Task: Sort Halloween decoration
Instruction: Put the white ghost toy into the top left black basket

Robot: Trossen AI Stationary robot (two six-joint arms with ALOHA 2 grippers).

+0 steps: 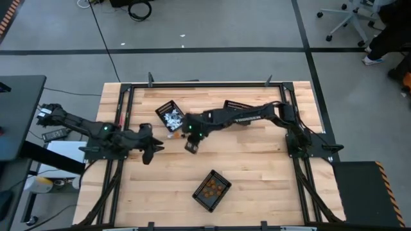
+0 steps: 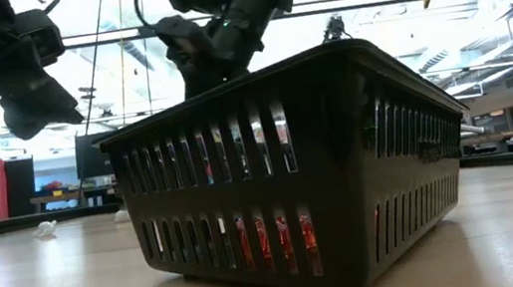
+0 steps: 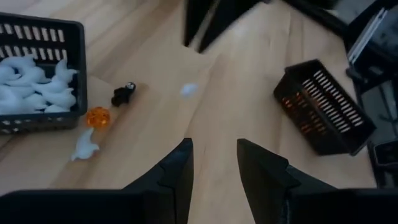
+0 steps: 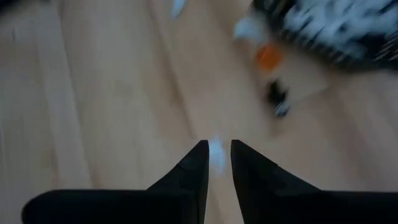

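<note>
Loose Halloween decoration lies on the wood by the basket of white ghosts (image 3: 78, 37): a black trinket (image 3: 123, 94), an orange one (image 3: 97, 116), a white ghost (image 3: 84, 146) and a small white piece (image 3: 188, 89). My right gripper (image 1: 191, 146) hangs above mid-table with its fingers nearly together. The white piece (image 4: 216, 155) shows through the gap. In the left wrist view it lies on the table, below and apart from those fingers (image 3: 199, 31). My left gripper (image 3: 214, 155) is open and holds nothing, over the table's left part (image 1: 154, 151).
A basket of orange pieces (image 1: 212, 190) stands near the front edge and fills the low view (image 2: 290, 169). A third black basket (image 1: 234, 106) sits at the back, partly under my right arm. Bare wood lies between the arms and at the front left.
</note>
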